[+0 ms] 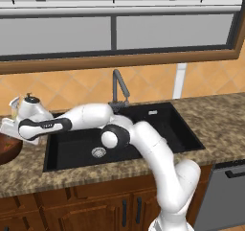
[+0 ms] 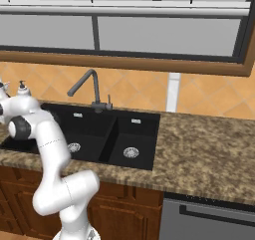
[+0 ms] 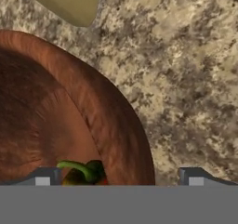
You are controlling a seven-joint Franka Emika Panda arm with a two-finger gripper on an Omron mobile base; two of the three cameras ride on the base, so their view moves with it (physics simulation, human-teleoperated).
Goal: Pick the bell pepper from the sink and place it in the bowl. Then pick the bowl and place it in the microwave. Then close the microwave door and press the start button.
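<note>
The dark reddish-brown bowl (image 3: 69, 116) stands on the speckled counter to the left of the sink (image 1: 162, 124); its rim also shows at the left edge of the left base view (image 1: 7, 151). The bell pepper (image 3: 86, 172) lies inside the bowl, its green stem showing near my left fingertip. My gripper (image 3: 118, 176) hovers over the bowl's near rim, open, with the fingertips wide apart and nothing held between them. In the left base view the arm stretches left and the hand (image 1: 9, 127) sits just above the bowl. The microwave and its door are out of view.
The black double sink (image 2: 99, 129) has a grey faucet (image 1: 119, 86) behind it. A soap dispenser (image 2: 21, 87) stands by the back wall. A pale yellowish object (image 3: 69, 2) lies on the granite counter (image 3: 186, 79) beside the bowl. A dishwasher front (image 2: 209, 219) sits to the lower right.
</note>
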